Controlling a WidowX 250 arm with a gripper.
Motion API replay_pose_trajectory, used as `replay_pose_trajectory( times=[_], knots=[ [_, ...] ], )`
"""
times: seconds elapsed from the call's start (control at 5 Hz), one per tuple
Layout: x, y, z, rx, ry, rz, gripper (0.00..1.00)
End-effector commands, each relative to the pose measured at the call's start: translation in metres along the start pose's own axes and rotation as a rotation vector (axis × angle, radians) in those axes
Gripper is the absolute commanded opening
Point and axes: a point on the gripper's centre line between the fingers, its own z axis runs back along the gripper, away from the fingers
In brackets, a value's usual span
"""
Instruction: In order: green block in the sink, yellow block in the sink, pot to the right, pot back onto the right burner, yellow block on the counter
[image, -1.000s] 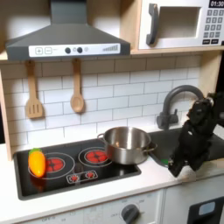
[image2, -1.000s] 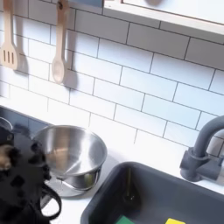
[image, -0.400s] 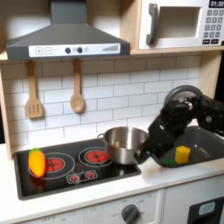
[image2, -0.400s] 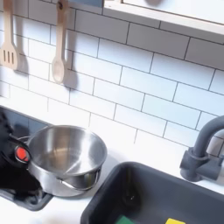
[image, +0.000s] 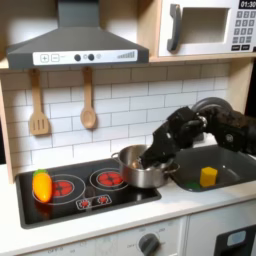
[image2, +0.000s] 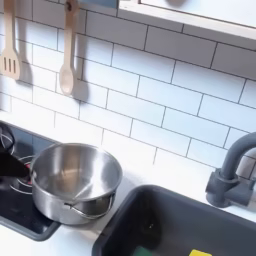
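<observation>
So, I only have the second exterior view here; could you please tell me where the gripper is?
Observer: In the first exterior view the gripper is in front of the shiny steel round pot; I cannot tell whether it is open.
Operator: Thanks. Is the yellow block in the basin?
Observer: Yes, the small bright-yellow block sits inside the dark grey sink.
Operator: Anything on the far burner?
Observer: An orange oval toy with a green edge stands there.
</observation>
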Motion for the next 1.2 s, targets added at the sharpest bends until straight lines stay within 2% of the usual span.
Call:
replay_pose_trajectory(
  times=[0.0, 0.2, 0.4, 0.8, 1.0],
  knots=[
    [0.037, 0.008, -0.011, -0.045, -0.153, 0.043, 0.0],
    [0.053, 0.015, -0.015, -0.051, -0.245, 0.073, 0.0],
    [0.071, 0.02, -0.014, -0.063, -0.344, 0.071, 0.0],
    [0.104, 0.029, -0.005, -0.09, -0.517, 0.061, 0.0],
    [0.117, 0.033, 0.004, -0.113, -0.601, 0.093, 0.0]
  ],
)
